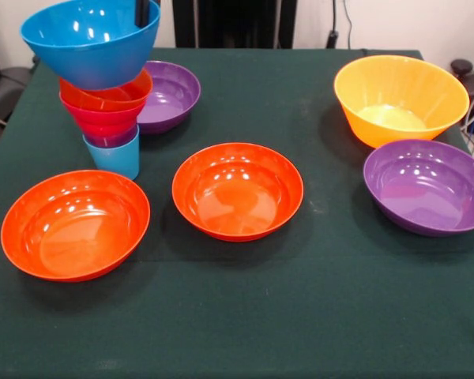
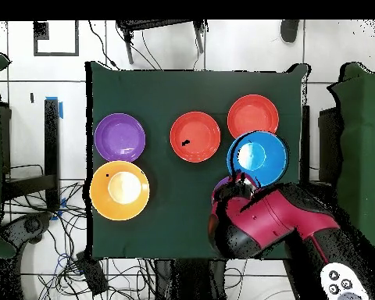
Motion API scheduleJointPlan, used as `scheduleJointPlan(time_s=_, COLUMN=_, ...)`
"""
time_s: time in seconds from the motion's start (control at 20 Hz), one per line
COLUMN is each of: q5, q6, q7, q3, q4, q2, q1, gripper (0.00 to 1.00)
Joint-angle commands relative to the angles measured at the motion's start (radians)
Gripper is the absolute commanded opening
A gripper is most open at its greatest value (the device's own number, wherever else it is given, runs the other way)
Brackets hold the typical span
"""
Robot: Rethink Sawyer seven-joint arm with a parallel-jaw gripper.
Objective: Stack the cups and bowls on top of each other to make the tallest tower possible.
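The tower stands at the left of the front view: the light blue cup [image 1: 115,159] lowest, then the purple cup [image 1: 110,140], the small pink bowl [image 1: 101,120] and the small orange bowl [image 1: 114,96]. The medium blue bowl [image 1: 91,41] is on top, slightly tilted; from overhead it [image 2: 257,156] covers the tower. My gripper [image 1: 142,12] shows only as a dark bar at the blue bowl's back right rim. In the overhead view the gripper [image 2: 239,181] is at the bowl's edge, under the red arm.
A wide purple bowl [image 1: 170,96] sits right behind the tower. Two wide orange-red bowls [image 1: 75,225] [image 1: 237,189] lie in front and at centre. The large yellow-orange bowl [image 1: 400,99] and the second purple bowl [image 1: 426,187] stand at the right.
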Motion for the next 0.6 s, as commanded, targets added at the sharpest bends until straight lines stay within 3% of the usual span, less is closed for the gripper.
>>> scheduleJointPlan(time_s=0.05, q5=-0.127, q6=-0.029, q7=-0.170, q3=-0.008, q4=-0.002, q2=0.025, q1=0.008, gripper=0.00)
scheduleJointPlan(time_s=0.6, q5=-0.187, q6=-0.053, q7=-0.099, q3=-0.026, q4=0.001, q2=0.045, q1=0.027, gripper=0.00)
